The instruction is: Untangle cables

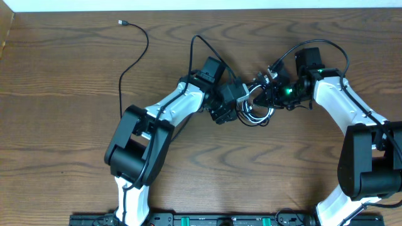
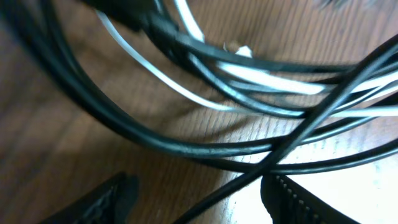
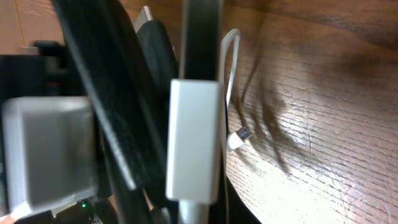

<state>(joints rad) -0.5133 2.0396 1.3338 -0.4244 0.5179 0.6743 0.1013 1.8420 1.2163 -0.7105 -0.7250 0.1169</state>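
The cables lie in a tangled bunch of black loops and one white cord at the table's middle, between my two grippers. My left gripper is at the tangle's left side. In the left wrist view its fingers are open, and one black cable crosses between them over the white cord. My right gripper is at the tangle's right side. In the right wrist view a white plug fills the space at the jaws and looks held. The white cord's small plug end hangs above the table.
A separate black cable runs from a plug end at the back left in a curve down toward the left arm. Thick black wires loop over both arms. The wooden table spreads out all round.
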